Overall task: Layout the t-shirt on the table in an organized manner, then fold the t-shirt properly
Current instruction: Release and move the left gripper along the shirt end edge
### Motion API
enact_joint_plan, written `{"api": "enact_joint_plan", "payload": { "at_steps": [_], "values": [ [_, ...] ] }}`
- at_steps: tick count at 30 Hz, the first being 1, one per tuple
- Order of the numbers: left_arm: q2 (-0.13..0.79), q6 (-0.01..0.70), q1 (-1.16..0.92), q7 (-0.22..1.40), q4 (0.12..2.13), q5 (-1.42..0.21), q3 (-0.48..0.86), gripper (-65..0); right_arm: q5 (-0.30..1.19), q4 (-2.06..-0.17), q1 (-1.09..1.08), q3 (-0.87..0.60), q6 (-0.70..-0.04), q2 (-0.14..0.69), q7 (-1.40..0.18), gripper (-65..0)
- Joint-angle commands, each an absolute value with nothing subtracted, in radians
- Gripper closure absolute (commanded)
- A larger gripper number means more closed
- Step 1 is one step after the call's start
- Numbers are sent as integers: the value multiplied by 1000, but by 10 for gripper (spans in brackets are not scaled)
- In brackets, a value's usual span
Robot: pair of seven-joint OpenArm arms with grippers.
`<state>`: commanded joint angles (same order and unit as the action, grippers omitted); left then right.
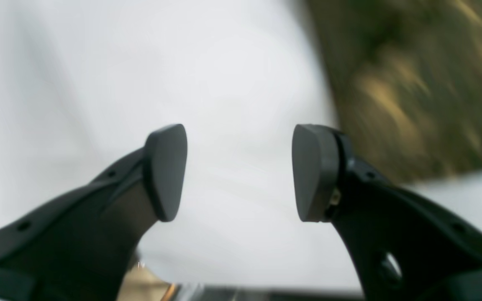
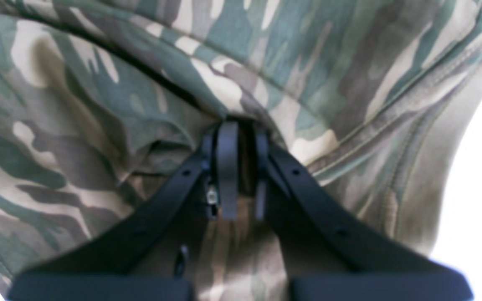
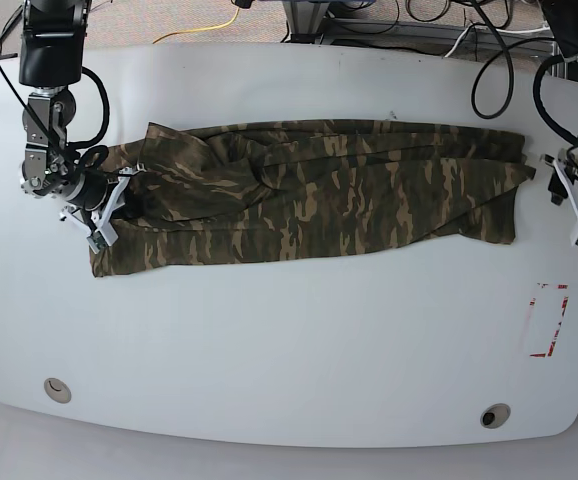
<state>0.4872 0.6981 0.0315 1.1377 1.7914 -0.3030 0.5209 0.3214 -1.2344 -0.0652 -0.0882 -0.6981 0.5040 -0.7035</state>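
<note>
The t-shirt (image 3: 319,190) lies stretched across the far half of the desk (image 3: 269,350), its long axis running from one side edge toward the other, already doubled lengthwise into a band. My right claw (image 2: 241,175) is clenched on a pinch of cloth at the end by the desk's side edge on that arm's side. My left claw (image 1: 239,171) hangs released just beyond the opposite end, over bare desk, with the cloth lying inward from it.

camouflage t-shirt (image 3: 319,190) spread lengthwise, rumpled, on white table (image 3: 269,350)
</note>
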Motion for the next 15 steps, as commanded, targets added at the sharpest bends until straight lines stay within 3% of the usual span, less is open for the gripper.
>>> {"api": "enact_joint_plan", "payload": {
  "at_steps": [7, 15],
  "values": [
    [427, 698, 165, 1136, 1672, -297, 460, -376, 321, -1234, -67, -87, -698, 503, -704, -48],
    [366, 698, 177, 1050, 1489, -295, 427, -376, 321, -1234, -67, -87, -698, 503, -704, -48]
  ]
}}
